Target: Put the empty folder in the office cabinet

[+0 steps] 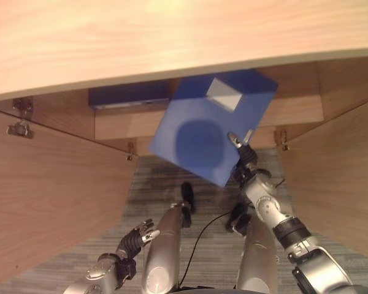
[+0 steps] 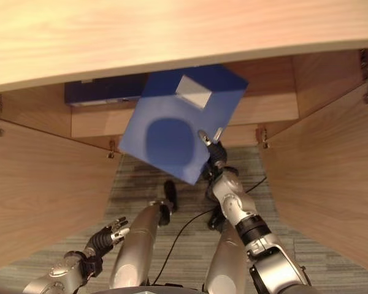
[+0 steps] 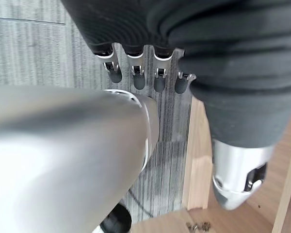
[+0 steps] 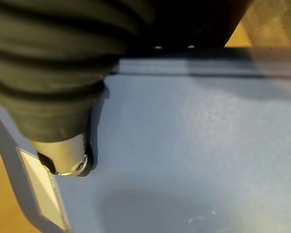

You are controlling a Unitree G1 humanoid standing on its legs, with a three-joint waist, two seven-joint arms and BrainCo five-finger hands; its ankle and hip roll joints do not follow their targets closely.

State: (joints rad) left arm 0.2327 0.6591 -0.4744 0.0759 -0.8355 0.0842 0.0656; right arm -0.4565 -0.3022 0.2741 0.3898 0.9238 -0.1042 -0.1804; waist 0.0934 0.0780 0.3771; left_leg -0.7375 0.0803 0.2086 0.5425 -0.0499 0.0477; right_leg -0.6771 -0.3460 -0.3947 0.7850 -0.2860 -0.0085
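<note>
Folder (image 1: 202, 138): tilting at the cabinet (image 1: 61, 184) opening, below its top.
Right hand (image 1: 242, 153): gripping the folder's right edge.
Left hand (image 1: 135, 239): hanging low before the cabinet, fingers relaxing, holding nothing.

Folder (image 1: 199, 138): a blue, flat, box-type folder with a pale label on its spine and a white patch near its upper edge. It is held tilted, one corner lowest, in front of the open cabinet (image 1: 61, 184), its upper part under the cabinet's top. Cabinet: light wood, both doors swung open, a dark folder (image 1: 129, 95) lying inside.
</note>
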